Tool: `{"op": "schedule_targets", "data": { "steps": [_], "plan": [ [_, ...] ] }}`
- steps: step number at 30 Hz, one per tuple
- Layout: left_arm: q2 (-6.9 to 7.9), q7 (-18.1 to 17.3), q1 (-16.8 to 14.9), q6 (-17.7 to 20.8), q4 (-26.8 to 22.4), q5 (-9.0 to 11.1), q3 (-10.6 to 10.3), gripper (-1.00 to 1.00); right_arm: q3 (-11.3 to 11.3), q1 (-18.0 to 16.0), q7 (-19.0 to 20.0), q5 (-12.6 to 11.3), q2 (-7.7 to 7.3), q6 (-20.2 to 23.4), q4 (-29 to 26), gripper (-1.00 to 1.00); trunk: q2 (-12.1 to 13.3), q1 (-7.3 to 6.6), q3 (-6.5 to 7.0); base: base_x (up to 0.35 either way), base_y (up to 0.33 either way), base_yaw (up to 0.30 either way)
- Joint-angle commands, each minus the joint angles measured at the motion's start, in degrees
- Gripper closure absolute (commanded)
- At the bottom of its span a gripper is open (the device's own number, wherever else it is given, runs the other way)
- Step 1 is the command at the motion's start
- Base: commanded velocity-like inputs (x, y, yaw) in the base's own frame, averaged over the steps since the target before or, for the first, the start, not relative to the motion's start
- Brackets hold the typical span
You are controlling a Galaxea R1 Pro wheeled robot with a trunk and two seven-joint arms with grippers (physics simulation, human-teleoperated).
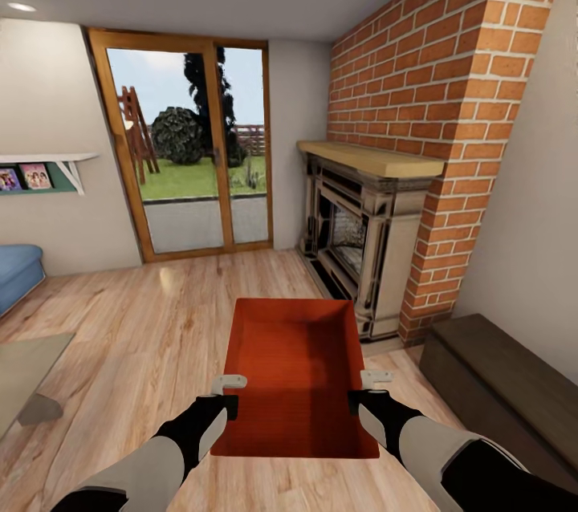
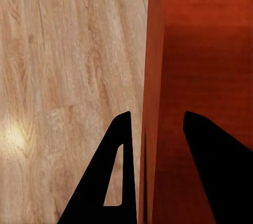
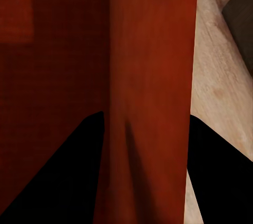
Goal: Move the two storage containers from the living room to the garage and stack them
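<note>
One orange-red storage container [image 1: 293, 363], open-topped with no lid, hangs between my two arms over the light wood planks of the living room. My left gripper [image 1: 229, 396] is shut on its left long wall, and the left wrist view shows the fingers [image 2: 122, 171] straddling that wall [image 2: 155, 76]. My right gripper [image 1: 366, 393] is shut on the opposite wall; the right wrist view shows the container wall [image 3: 150, 76] pinched between the two dark fingers [image 3: 79, 182]. The bin is empty inside.
A red brick fireplace [image 1: 377, 231] stands close ahead on the right, with a low dark-brown cabinet [image 1: 498, 384] beside it. Glass doors [image 1: 189, 151] lie straight ahead. A blue sofa [image 1: 16, 271] and a pale low table [image 1: 28, 375] sit at the left. Open wood floor [image 1: 160, 311] lies ahead-left.
</note>
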Motion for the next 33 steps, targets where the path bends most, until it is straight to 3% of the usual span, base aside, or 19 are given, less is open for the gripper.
{"op": "schedule_targets", "data": {
  "steps": [1, 33],
  "plan": [
    [-0.23, 0.29, 0.02, 0.44, 0.11, -0.38, 0.49, 1.00, 4.32, -0.01, -2.53, 0.68, 0.42, -3.05, -0.15, 1.00, -0.04, 0.02, 0.04, 0.000, 0.000, 0.000],
    [-0.25, 0.29, 0.02, 0.44, 0.13, -0.38, 0.51, 1.00, 4.34, -0.01, -2.49, 0.74, 0.39, -3.04, -0.15, 1.00, -0.04, 0.02, 0.14, 0.000, 0.000, 0.000]
  ]
}}
